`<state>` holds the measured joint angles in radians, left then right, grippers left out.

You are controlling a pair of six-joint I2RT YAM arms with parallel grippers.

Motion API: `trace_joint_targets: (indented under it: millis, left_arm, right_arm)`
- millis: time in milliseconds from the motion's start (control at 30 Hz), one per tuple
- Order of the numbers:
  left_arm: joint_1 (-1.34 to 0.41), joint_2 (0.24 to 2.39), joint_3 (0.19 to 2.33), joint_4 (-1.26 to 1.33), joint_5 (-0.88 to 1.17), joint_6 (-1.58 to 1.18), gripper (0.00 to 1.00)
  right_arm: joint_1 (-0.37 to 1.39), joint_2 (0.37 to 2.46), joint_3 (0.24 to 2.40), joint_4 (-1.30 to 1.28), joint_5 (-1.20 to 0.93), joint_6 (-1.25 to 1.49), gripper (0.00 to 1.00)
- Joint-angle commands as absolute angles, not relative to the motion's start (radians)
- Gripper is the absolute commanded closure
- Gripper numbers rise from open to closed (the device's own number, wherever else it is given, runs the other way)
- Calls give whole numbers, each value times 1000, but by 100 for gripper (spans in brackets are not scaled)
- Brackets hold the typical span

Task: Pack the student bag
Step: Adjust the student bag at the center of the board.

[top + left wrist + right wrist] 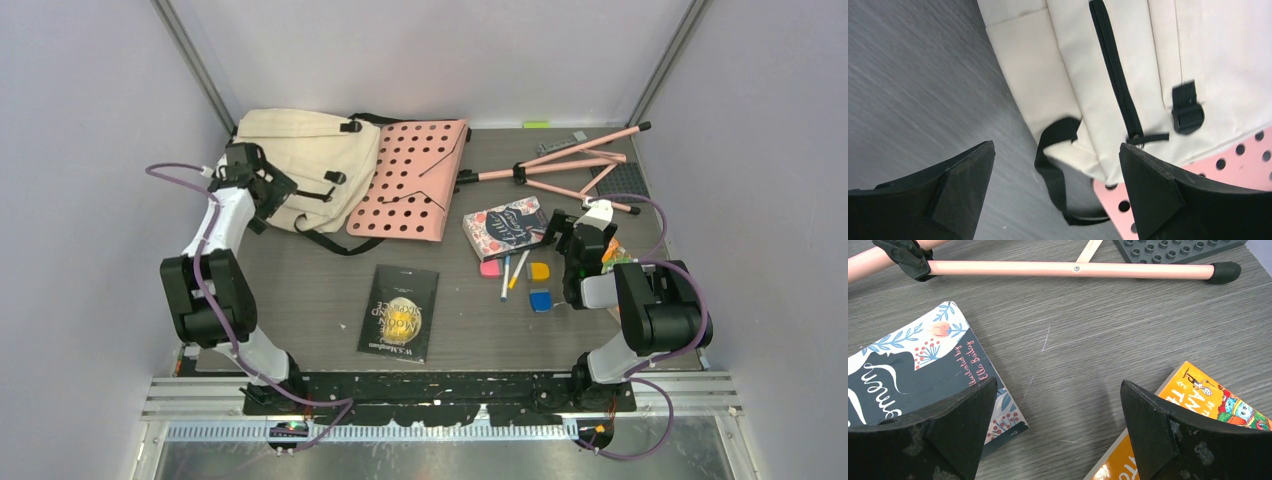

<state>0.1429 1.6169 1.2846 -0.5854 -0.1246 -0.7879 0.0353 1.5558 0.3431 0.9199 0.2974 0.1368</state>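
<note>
The cream student bag (300, 165) lies flat at the back left, zipped shut, its black strap trailing onto the table. My left gripper (262, 198) is open and empty, hovering over the bag's near corner. In the left wrist view the gripper (1056, 145) is above the bag (1048, 65), near its black zipper (1113, 75) and strap loop (1053, 165). My right gripper (572, 238) is open and empty. In the right wrist view it (1058, 381) hovers over bare table between a floral book (908, 365) and an orange book (1208, 400).
A pink perforated board (410, 180) lies at the bag's right side. A black book (400, 312) lies centre front. The floral book (505, 226), pens (512, 272) and erasers (540, 285) lie centre right. A pink folding stand (560, 170) and a grey baseplate (620, 180) are at the back right.
</note>
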Motion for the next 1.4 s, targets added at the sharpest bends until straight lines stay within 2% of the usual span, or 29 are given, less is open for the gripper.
trace_joint_targets:
  millis: [0, 167, 367, 667, 700, 833, 900, 1000, 1067, 1267, 1367]
  left_arm:
    - [193, 1697, 1335, -446, -64, -907, 1]
    - [217, 1799, 1369, -461, -141, -977, 1]
    - [242, 1894, 1357, -347, -101, -1029, 1]
    - [240, 1978, 1357, -410, -147, -1197, 3]
    - [241, 1983, 1362, -410, -153, -1202, 5]
    - [240, 1991, 1398, -435, -169, -1193, 34]
    - [239, 1978, 1404, -436, -184, -1166, 58]
    - [239, 1949, 1404, -439, -208, -1113, 79]
    - [239, 1930, 1407, -445, -212, -1080, 98]
    - [238, 1826, 1394, -421, -225, -1011, 100]
    - [238, 1759, 1394, -428, -281, -978, 100]
  right_arm:
    - [31, 1555, 339, 982, 319, 127, 0]
    - [31, 1554, 339, 982, 318, 127, 0]
    - [31, 1555, 339, 982, 317, 127, 0]
    - [31, 1554, 341, 980, 317, 128, 0]
    - [31, 1554, 341, 980, 317, 129, 0]
    - [29, 1555, 341, 980, 316, 129, 0]
    - [30, 1555, 341, 980, 316, 128, 0]
    - [30, 1555, 341, 980, 316, 127, 0]
    - [30, 1553, 341, 981, 316, 127, 0]
    - [31, 1540, 341, 963, 315, 122, 0]
    - [30, 1471, 393, 811, 314, 121, 0]
